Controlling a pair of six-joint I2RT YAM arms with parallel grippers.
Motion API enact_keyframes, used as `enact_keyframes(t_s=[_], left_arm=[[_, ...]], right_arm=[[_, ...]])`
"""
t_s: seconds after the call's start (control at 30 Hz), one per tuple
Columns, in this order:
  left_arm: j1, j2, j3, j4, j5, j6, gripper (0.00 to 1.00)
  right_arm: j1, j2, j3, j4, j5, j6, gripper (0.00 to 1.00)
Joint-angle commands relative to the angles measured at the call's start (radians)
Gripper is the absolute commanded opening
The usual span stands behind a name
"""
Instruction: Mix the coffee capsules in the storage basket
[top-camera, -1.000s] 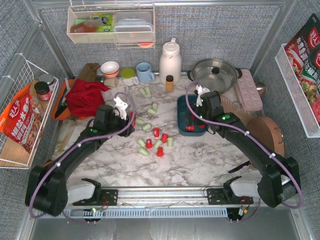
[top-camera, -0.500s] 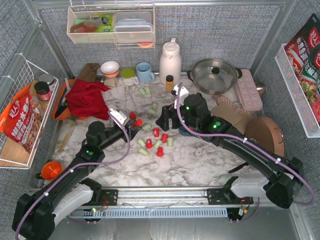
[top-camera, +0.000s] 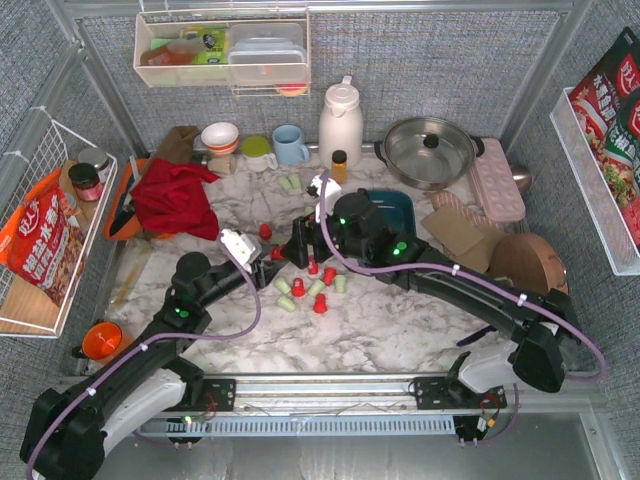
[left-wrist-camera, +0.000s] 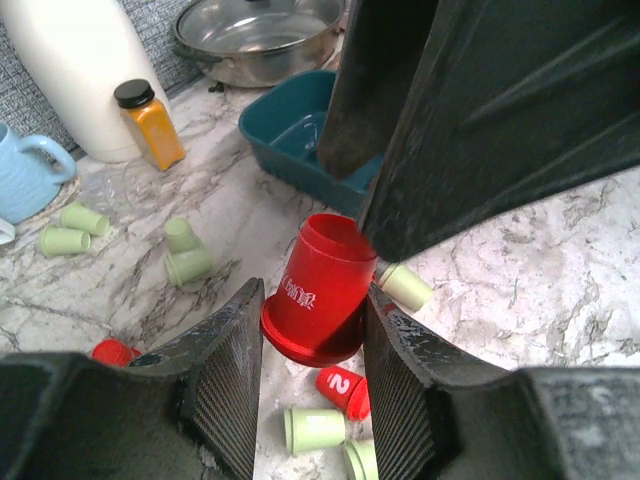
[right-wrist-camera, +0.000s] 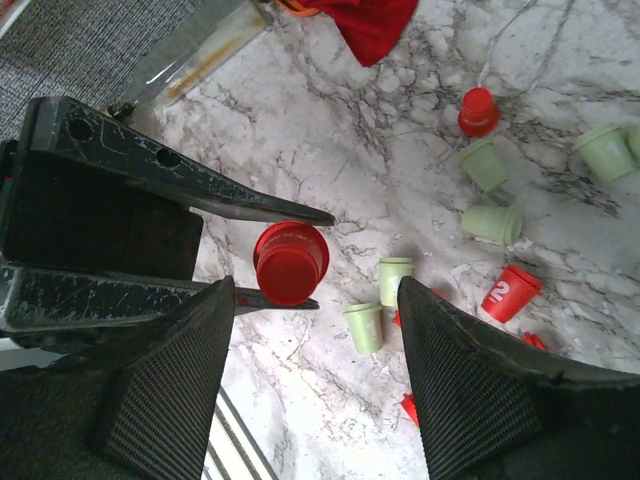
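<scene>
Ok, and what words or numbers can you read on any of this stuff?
"2": in white on the fallen red capsule.
White print on the held red capsule in the left gripper: too blurred to read.
Big characters on the left snack bag and the right snack bags: too small to read.
</scene>
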Motion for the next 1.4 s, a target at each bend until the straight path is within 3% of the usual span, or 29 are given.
enact_keyframes(t_s=[0.0,0.23,0.43,0.6,0.73,0.8,0.83,0.87,1.2,1.37], left_arm=[[-0.003,-0.001,-0.004,0.082,0.039,-0.003,0.4],[-0.005,-0.001,-0.006,0.088,0.044,-0.005,0.4],[-0.007,0.0,-0.003,0.082,0.03,-0.008,0.4],[-0.008,-0.002,-0.001,0.076,0.009,-0.007,0.45],[-0.007,-0.004,-0.001,0.072,0.009,-0.01,0.62],[-0.007,-0.006,0.0,0.071,0.01,-0.012,0.86],[-0.007,-0.007,0.0,0.07,0.009,-0.012,0.97],[-0.007,-0.009,0.0,0.069,0.007,-0.012,0.99],[-0.007,0.007,0.056,-0.04,-0.122,-0.055,0.99],[-0.007,0.072,0.125,-0.147,-0.175,-0.063,0.99]], right_arm=[[0.008,0.03,0.017,0.042,-0.018,0.014,0.7],[0.014,0.072,0.032,0.044,-0.033,0.022,0.62],[0.016,0.094,0.042,0.044,-0.056,0.041,0.36],[0.016,0.101,0.044,0.042,-0.07,0.051,0.22],[0.016,0.095,0.039,0.038,-0.056,0.051,0.13],[0.015,0.088,0.034,0.03,-0.032,0.044,0.09],[0.014,0.082,0.032,0.022,-0.012,0.038,0.08],[0.012,0.076,0.029,0.011,0.013,0.031,0.07],[-0.067,-0.022,-0.062,-0.136,0.433,-0.19,0.06],[-0.186,-0.038,-0.143,-0.157,0.508,-0.239,0.06]])
